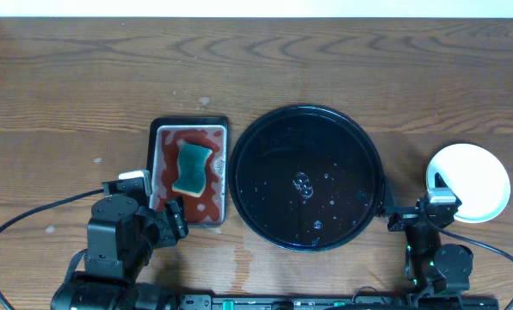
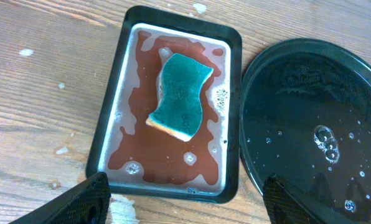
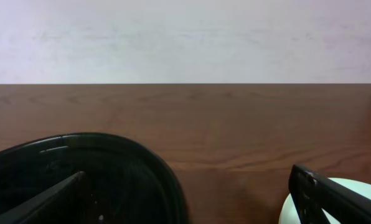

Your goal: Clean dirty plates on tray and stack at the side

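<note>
The round black tray (image 1: 306,176) sits mid-table with only water drops and bubbles on it; no plate lies on it. The plates (image 1: 473,182) show as one pale round disc on the wood at the right, and I cannot tell how many are stacked. My right gripper (image 1: 418,209) is open between the tray and the plates, with nothing in it. In the right wrist view its gripper (image 3: 188,202) spans bare wood, with the tray (image 3: 142,180) to the left and a plate edge (image 3: 289,213) to the right. My left gripper (image 1: 162,205) (image 2: 188,208) is open and empty, just in front of the small metal tray.
A small rectangular metal tray (image 1: 190,121) (image 2: 99,134) left of the black tray (image 2: 297,106) holds red-brown liquid and a green sponge (image 1: 192,168) (image 2: 180,96). Small white flecks lie on the wood around it. A pale wall rises behind the table's far edge.
</note>
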### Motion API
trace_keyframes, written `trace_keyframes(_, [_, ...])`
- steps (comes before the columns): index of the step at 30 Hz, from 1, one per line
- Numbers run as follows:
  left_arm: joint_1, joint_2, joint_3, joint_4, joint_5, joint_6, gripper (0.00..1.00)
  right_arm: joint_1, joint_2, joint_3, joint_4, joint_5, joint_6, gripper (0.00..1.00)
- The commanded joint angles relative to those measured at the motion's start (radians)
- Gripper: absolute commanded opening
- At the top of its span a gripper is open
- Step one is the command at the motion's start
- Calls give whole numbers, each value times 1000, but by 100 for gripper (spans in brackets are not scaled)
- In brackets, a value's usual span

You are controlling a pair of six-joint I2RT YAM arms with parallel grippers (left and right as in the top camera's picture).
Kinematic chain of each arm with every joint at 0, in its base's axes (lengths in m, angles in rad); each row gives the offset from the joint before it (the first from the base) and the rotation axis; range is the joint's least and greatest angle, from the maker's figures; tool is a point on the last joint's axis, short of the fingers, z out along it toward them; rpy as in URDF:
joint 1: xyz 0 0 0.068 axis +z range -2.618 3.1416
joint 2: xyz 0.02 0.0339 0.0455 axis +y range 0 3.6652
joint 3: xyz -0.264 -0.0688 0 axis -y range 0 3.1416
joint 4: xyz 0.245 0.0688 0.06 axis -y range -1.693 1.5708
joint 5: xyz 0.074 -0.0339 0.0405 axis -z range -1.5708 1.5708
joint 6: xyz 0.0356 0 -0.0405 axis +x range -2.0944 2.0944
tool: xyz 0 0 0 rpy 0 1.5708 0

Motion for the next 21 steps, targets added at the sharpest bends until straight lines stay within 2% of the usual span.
trace_keyframes(1, [4, -5, -3, 1, -5, -2, 79, -9, -6, -2, -5, 2, -14, 99])
trace_keyframes(10, [50, -147, -60, 11, -39, 10, 79, -9, -6, -2, -5, 3, -14, 99])
trace_keyframes(21, [159, -500, -446, 327, 17, 10, 79, -9, -6, -2, -5, 2, -14, 99])
